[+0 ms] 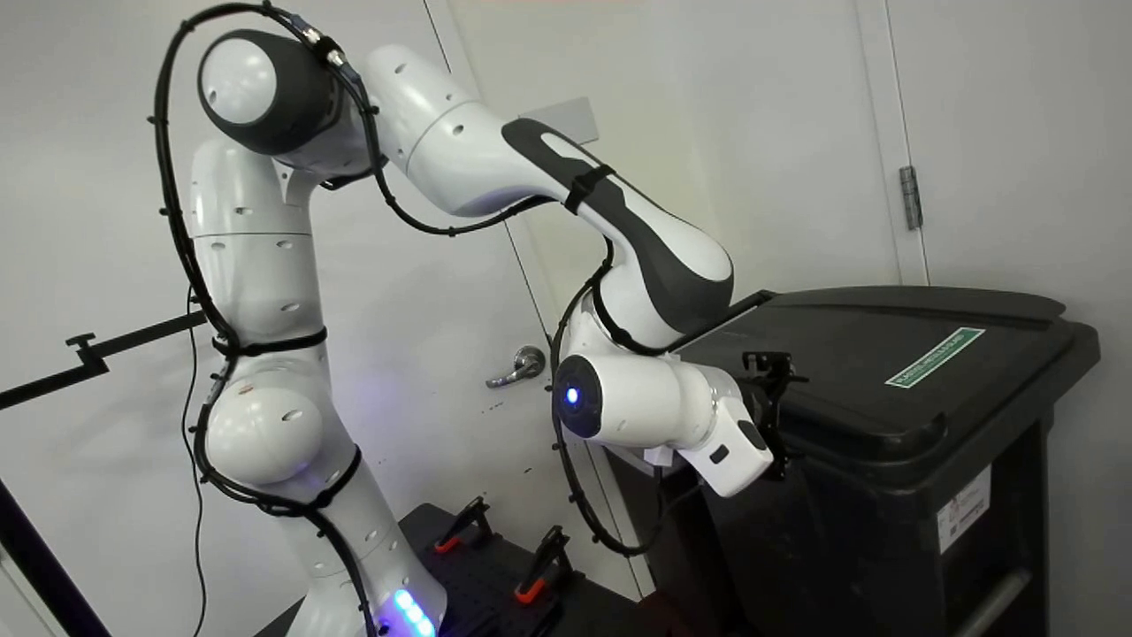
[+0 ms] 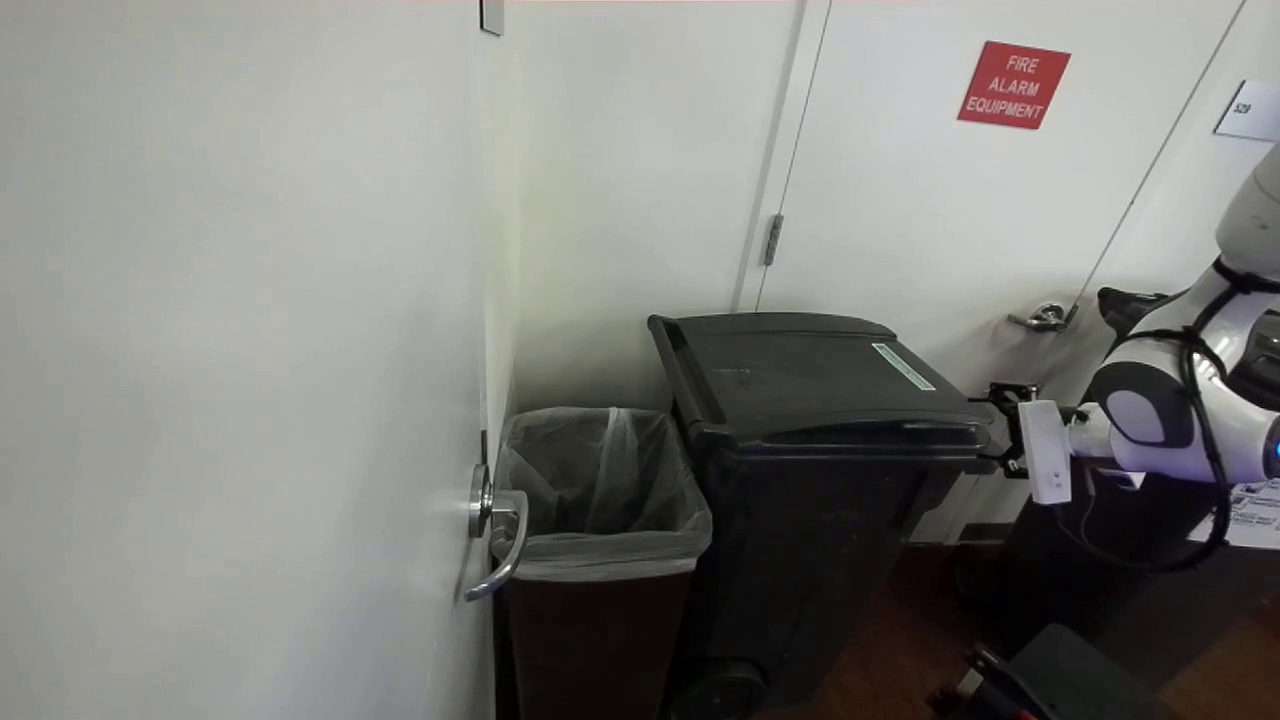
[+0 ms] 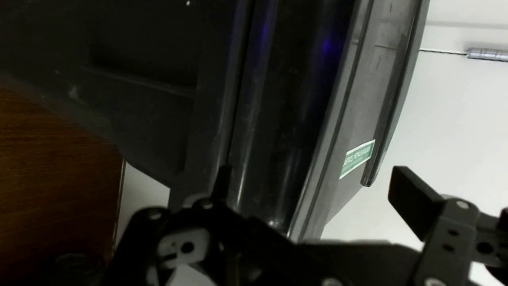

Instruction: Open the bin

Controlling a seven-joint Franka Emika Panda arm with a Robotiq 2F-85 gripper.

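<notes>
The bin (image 1: 840,522) is a large black wheelie bin, and it also shows in an exterior view (image 2: 800,540) and in the wrist view (image 3: 151,79). Its lid (image 1: 849,354) lies flat and closed, with a green-white sticker (image 1: 936,357). My gripper (image 3: 315,184) is open with nothing between its fingers. It is at the lid's side edge in both exterior views (image 1: 790,416) (image 2: 985,430). One finger is about lid height or a little above, the other below the rim. I cannot tell whether either finger touches the bin.
A smaller bin with a clear liner (image 2: 600,545) stands against the bin's far side. A door with a lever handle (image 2: 510,545) is close beside it. A black platform with orange-tipped clamps (image 1: 539,566) is by the arm's base. A wall and door (image 1: 787,133) stand behind the bin.
</notes>
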